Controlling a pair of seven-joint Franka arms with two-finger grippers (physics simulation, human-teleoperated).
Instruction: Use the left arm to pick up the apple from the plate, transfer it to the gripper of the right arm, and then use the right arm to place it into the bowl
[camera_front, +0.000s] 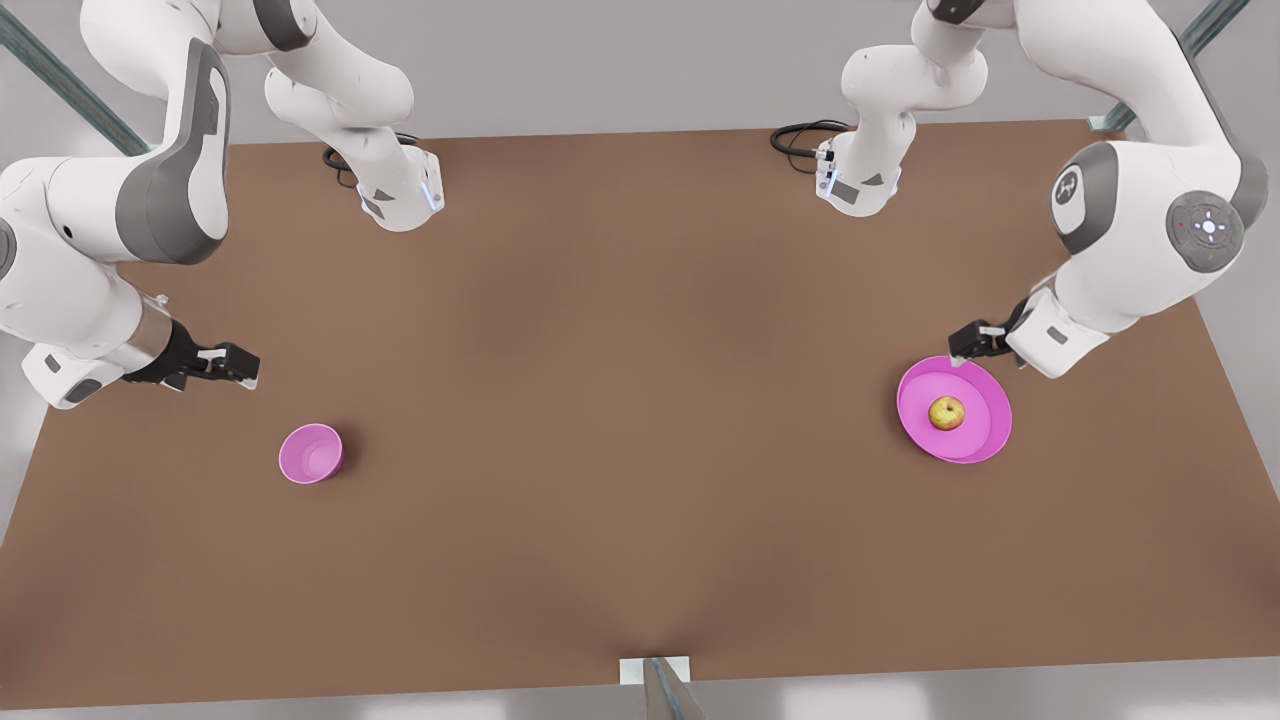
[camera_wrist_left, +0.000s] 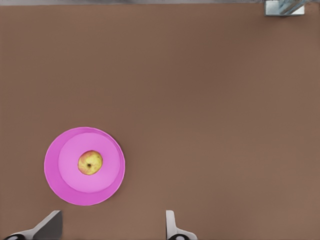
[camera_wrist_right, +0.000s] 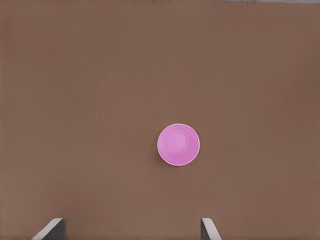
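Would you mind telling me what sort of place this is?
Likely a simulated robot test bench: two white arms mounted on a bare brown table, with a plate, apple and bowl.

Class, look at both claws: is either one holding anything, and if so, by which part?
Nothing is held. The left claw hangs open above the plate's rim, the apple lying free. The right claw hangs open above the table, apart from the bowl.

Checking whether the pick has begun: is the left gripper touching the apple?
Apart. In the left wrist view, the left gripper's open fingers sit clear of the apple, which rests alone on the plate with bare pink around it.
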